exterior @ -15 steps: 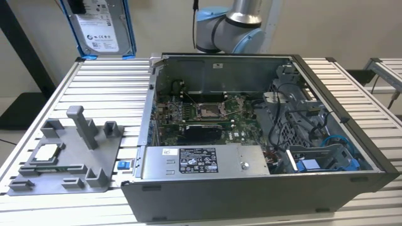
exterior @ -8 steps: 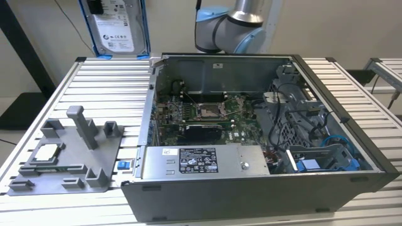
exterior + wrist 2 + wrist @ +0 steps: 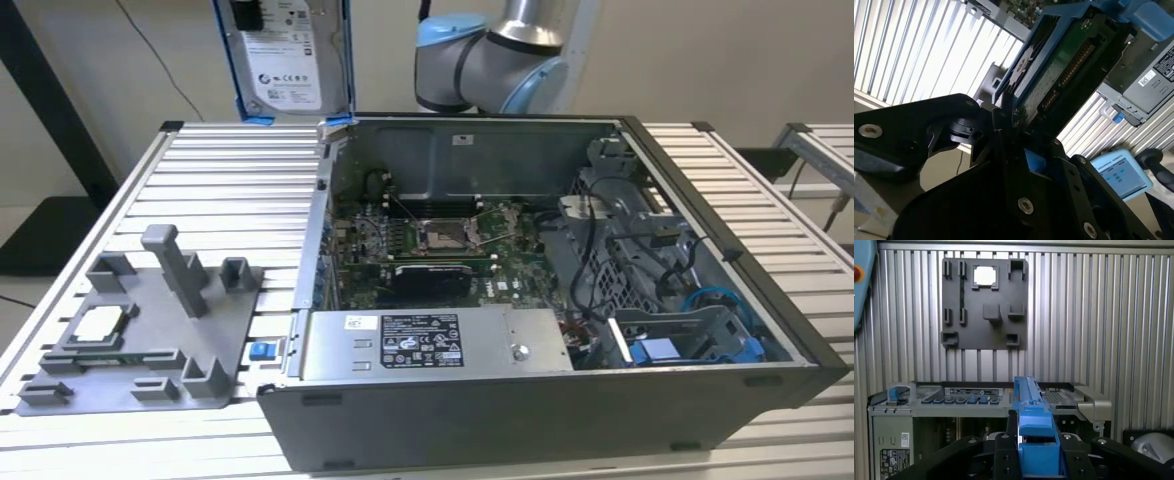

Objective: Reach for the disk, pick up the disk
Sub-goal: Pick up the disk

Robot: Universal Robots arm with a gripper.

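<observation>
Grey arm (image 3: 507, 70) with pale-blue joint caps; black tool (image 3: 1037, 438) of angular links (silver screws at the pivots)

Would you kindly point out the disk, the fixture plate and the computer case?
disk (image 3: 286, 60): exterior view, its labelled silver face.
fixture plate (image 3: 979, 335): first wrist view, bare surface.
computer case (image 3: 534, 420): exterior view, near wall.

One disk (image 3: 284, 60), one computer case (image 3: 534, 425), one grey tray (image 3: 150, 350), one chip (image 3: 100, 323).
</observation>
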